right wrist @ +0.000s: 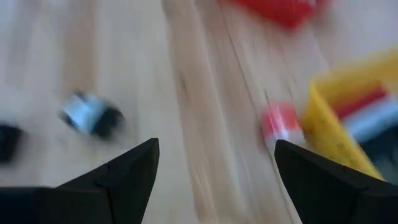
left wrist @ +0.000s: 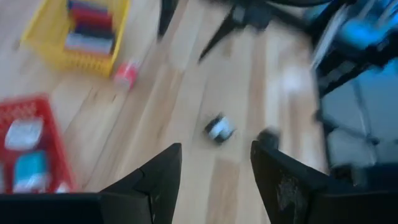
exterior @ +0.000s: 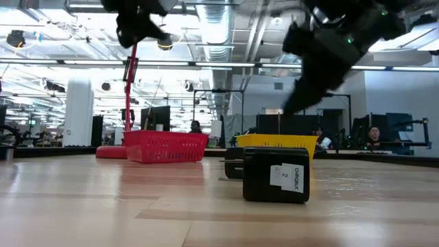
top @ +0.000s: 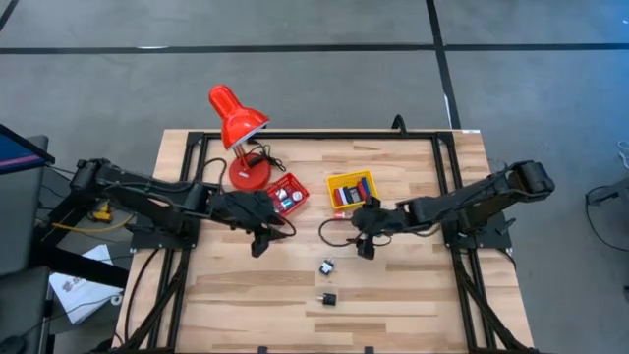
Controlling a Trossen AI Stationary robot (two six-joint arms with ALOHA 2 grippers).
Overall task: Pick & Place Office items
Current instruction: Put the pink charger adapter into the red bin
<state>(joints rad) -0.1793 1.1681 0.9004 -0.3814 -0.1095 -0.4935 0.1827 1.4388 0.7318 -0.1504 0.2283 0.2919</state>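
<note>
Both my pincers, left pincer point(top: 259, 246) and right pincer point(top: 366, 250), hang open and empty mid-counter; reaching together for the small black-and-white block point(top: 326, 265), they could collide.

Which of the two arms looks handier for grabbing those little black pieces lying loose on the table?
Probably the right gripper: its open, empty jaws hover closest to the nearer black piece. The left gripper is farther off.

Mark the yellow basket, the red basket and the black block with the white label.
yellow basket point(top: 337, 183), high view, left rim.
red basket point(top: 300, 184), high view, right rim.
black block point(exterior: 276, 175), low view, labelled front face.
</note>
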